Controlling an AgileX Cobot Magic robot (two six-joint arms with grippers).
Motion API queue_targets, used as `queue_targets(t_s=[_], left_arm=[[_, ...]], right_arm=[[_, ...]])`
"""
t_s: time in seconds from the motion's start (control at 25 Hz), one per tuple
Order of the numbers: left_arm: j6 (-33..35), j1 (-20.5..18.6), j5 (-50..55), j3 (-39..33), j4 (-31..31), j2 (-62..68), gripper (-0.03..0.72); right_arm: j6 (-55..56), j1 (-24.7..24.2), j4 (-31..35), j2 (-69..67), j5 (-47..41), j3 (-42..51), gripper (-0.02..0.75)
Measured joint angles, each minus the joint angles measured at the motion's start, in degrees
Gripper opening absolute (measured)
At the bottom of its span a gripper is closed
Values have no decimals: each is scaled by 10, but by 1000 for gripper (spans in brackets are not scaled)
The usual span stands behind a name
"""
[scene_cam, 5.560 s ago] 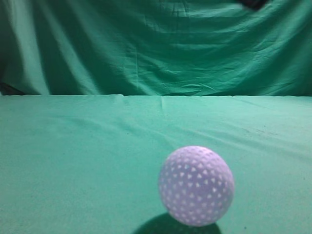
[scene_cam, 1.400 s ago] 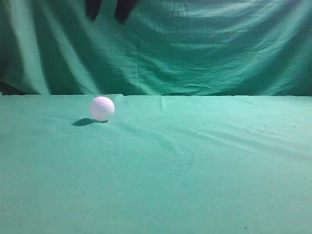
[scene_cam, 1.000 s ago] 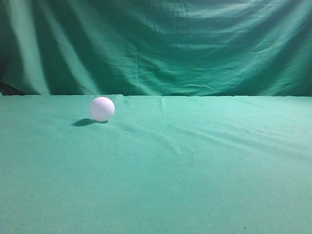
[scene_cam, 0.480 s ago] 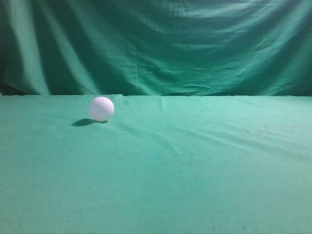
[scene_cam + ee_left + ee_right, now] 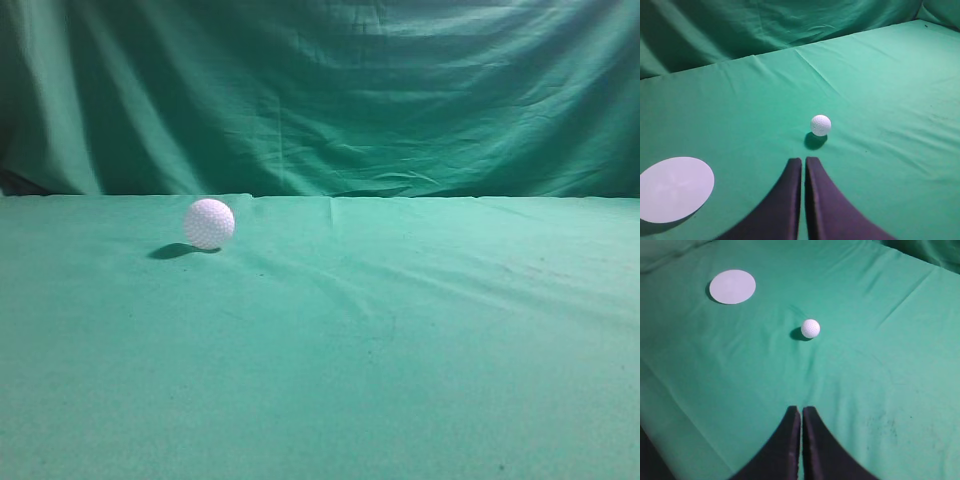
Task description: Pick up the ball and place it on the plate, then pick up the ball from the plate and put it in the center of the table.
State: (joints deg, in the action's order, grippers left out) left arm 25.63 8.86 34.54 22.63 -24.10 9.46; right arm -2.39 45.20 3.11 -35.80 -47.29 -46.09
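Note:
The white dimpled ball [image 5: 209,223] rests on the teal-green table [image 5: 400,350], left of the middle and far back in the exterior view. It also shows in the left wrist view [image 5: 820,125] and in the right wrist view [image 5: 811,328]. A flat white round plate [image 5: 674,188] lies on the cloth, apart from the ball; it also shows in the right wrist view [image 5: 732,286]. My left gripper [image 5: 803,161] is shut and empty, raised short of the ball. My right gripper [image 5: 801,410] is shut and empty, well back from the ball. Neither gripper shows in the exterior view.
A darker green draped curtain [image 5: 320,90] hangs behind the table. The table's near edge drops off at the lower left of the right wrist view [image 5: 655,450].
The ball went from close to the camera to far back on the left. A dark gripper seen above it 1.4 s ago has left the exterior view. The ball has stayed still since.

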Motion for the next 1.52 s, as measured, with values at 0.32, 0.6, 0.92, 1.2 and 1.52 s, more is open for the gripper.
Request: queue_targets(t_s=[0.32,0.6,0.92,1.2,1.52], left_arm=[[0,0,-1,0,0,0,0],[0,0,11,0,1,0,0],[0,0,11,0,1,0,0],[0,0,11,0,2,0,0],[0,0,11,0,2,0,0]], right_arm=[[0,0,37,110,100,156,0],[0,0,38,173,162,229,0],[0,0,45,178,169,232,0],[0,0,42,178,161,232,0],[0,-42,12,196,220,238,0]])
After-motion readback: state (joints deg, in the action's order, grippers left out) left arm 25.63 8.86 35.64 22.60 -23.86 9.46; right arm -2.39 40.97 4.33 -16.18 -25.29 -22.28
